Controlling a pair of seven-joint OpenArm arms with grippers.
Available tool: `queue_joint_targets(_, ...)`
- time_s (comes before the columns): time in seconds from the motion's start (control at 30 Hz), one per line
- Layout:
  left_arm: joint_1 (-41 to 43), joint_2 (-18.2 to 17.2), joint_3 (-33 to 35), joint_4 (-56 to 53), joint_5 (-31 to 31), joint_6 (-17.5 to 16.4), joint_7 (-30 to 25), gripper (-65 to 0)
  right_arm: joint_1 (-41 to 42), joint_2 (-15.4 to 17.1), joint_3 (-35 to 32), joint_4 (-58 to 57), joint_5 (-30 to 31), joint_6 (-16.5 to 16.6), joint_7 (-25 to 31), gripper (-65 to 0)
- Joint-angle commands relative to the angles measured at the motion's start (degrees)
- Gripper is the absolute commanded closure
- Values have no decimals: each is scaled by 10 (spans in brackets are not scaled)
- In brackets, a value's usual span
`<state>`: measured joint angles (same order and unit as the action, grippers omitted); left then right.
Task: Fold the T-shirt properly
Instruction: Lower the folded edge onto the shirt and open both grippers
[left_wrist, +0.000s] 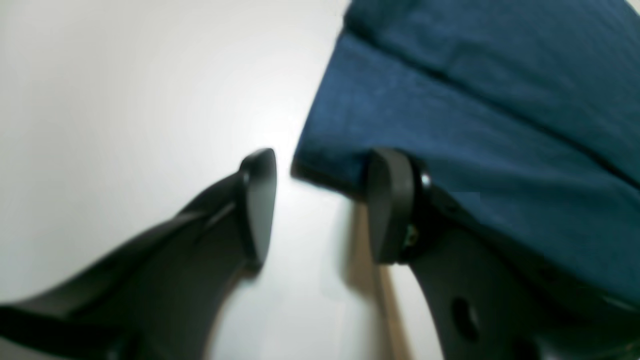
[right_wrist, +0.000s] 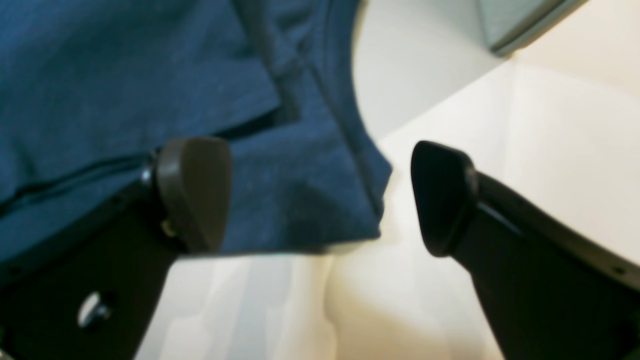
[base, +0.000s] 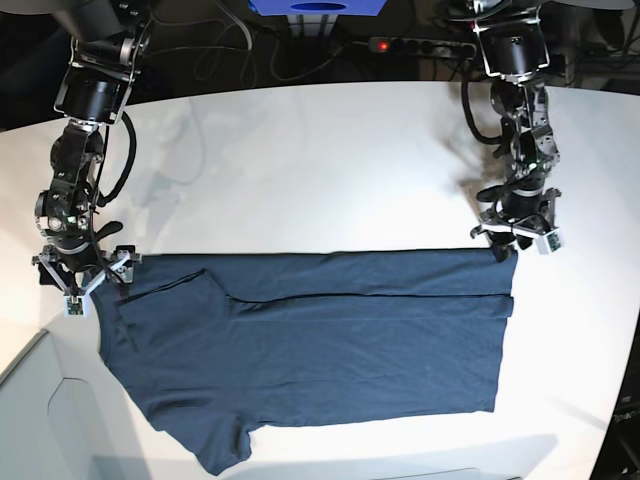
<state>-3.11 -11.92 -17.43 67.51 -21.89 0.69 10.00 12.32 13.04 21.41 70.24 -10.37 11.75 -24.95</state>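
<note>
Both the left gripper (left_wrist: 320, 205) and right gripper (right_wrist: 320, 197) stand spread, unclamped, at the T-shirt (base: 310, 350)'s folded top corners on the white table (base: 330, 170)

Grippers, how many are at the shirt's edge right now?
2: left gripper open at the T-shirt far corner on the base view's right, right gripper open at its opposite far corner.

Navy T-shirt (base: 320, 350), lying flat, top edge seemingly folded over
</note>
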Motion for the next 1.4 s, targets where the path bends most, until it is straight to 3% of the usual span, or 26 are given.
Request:
queue_joint_targets(0.0,-10,-7,2,2,0,-3,-17,-285,10,14,12,12,0,2,14,-544)
queue_joint_targets(0.23,-27,-7,4,-8,0,-5,-19,-285,3,24,68,7,0,2,13,-546)
queue_joint_targets(0.43,-31,-7,4,-9,-1,-6,-21,-279,8,38,73,-38,0,2,19,-547)
queue_joint_targets(0.53,-36,-7,2,-10,-1,-6,-20,-204,16,47,71,-63,1,7,19,-546)
queue_joint_targets(0.67,-37,-7,1,-10,-3,-6,-21,-17,32,47,74,-90,1,61,19,-542)
queue_joint_targets(0.7,-37,-7,1,-10,-2,-6,-20,0,33,46,75,-90,1,67,19,-542)
queue_joint_targets(1.07,-34,-6,0,-9,0,-6,-18,0,4,30,70,-16,1,71,15,-542)
queue_joint_targets(1.13,-33,-6,0,-9,0,-6,-18,0,5,15,73,-21,0,71,17,-541)
queue_joint_targets(1.37,-28,-6,0,-10,0,-6,-19,0,16,13,70,-72,0,71,28,-537)
